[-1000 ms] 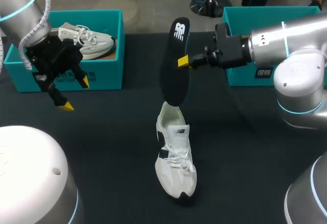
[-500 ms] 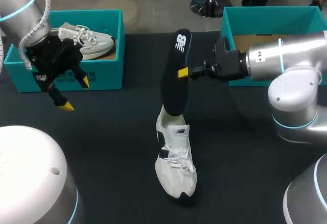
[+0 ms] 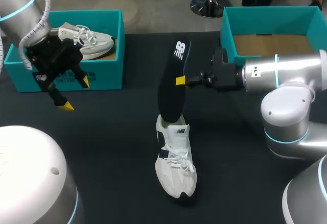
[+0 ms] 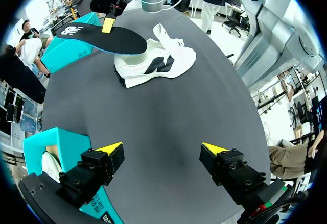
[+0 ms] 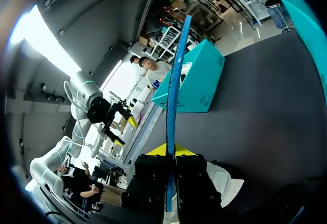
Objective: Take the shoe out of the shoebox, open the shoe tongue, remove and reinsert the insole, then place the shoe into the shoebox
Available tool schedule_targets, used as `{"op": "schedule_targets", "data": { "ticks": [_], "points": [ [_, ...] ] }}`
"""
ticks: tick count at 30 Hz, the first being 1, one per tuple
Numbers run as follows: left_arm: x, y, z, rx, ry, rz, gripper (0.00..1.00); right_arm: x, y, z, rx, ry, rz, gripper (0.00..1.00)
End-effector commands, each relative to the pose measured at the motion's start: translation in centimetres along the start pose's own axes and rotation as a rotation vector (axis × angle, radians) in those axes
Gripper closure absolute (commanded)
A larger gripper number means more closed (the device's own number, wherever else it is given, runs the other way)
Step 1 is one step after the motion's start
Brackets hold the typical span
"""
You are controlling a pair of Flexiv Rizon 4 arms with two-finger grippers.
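Clamping a black insole [image 3: 171,89] along its edge with the right gripper [image 3: 180,80], yellow-tipped fingers closed on it from two sides, reaching in from the right edge of the bench [image 3: 112,147] toward the middle. Holding the insole steeply tilted, printed heel end high and toward the far edge, lower end down at the heel opening of the white shoe [image 3: 176,160]; hard to tell whether touching the collar or just above it. Showing as a thin blue-edged strip between the fingers in the right wrist view, with the shoe under the gripper. Resting upright on its sole near the middle of the bench, toe toward the near edge, laces showing over the tongue. Hovering the left gripper [image 3: 74,94] above the bench near the far left corner, fingers [image 4: 111,149] spread wide apart over bare bench, well apart from the shoe and insole. Standing just beside it, at that far left corner, the left shoebox [image 3: 102,73], teal, with a second shoe [image 3: 87,38] inside. Sitting at the far right corner, the right shoebox [image 3: 271,17], also teal, brown cardboard floor showing, behind the right arm.
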State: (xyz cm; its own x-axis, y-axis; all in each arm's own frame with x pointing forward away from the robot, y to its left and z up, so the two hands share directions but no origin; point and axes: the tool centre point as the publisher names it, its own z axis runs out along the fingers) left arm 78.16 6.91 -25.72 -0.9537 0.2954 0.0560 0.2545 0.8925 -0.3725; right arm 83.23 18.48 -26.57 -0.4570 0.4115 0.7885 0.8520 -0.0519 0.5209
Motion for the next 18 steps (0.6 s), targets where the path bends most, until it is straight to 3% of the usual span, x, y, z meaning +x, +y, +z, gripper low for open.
{"op": "schedule_targets", "data": {
  "ticks": [1, 18],
  "points": [
    [0.0, 0.0, 0.0, -0.002, 0.001, 0.000, 0.00, -0.5, -1.0, -0.2, -0.025, 0.021, 0.001, 1.00],
    [0.0, 0.0, 0.0, -0.002, 0.001, 0.000, 0.00, -1.3, -2.0, -0.6, -0.018, 0.066, -0.015, 1.00]
  ]
}}
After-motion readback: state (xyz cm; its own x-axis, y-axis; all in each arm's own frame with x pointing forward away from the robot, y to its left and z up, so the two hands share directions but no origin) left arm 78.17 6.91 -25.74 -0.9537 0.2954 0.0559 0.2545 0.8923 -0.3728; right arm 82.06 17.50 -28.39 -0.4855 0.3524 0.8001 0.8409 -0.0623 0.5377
